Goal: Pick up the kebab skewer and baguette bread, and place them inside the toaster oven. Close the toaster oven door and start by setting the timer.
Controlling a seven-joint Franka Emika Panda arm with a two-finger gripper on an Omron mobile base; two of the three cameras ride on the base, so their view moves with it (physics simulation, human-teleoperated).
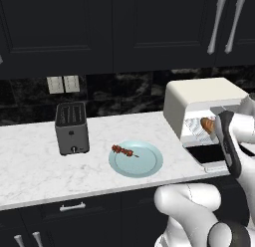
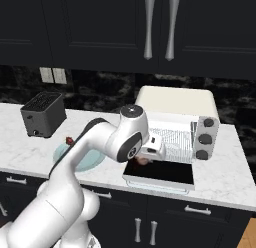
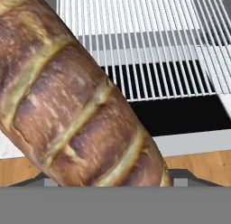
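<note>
The baguette bread (image 3: 76,105) is filling the left of the hand view, lying slantwise from eleven o'clock down to five o'clock, its brown crust crossed by pale score lines. Behind it, toward one o'clock, the wire rack (image 3: 149,47) of the toaster oven (image 1: 199,99) is showing as white bars. In the left base view one end of the loaf (image 1: 207,124) is poking out at the mouth of the oven, just left of the arm's dark wrist. The fingertips themselves are hidden behind the loaf, so whether the gripper (image 2: 146,158) is clamping the bread or merely standing wide around it cannot be told; the loaf is sitting right where the jaws reach.

The toaster oven door (image 2: 160,174) is hanging open, lying flat toward the counter's front edge, its dark glass facing up. In the right base view three knobs (image 2: 205,139) are lining the oven's right side.

The kebab skewer (image 1: 124,151) is resting on a pale blue plate (image 1: 144,166), at about ten o'clock of the plate's centre, well apart from the oven. At nine o'clock of the plate a dark grey slot toaster (image 1: 71,127) is standing on the white marble counter (image 1: 30,166).
</note>
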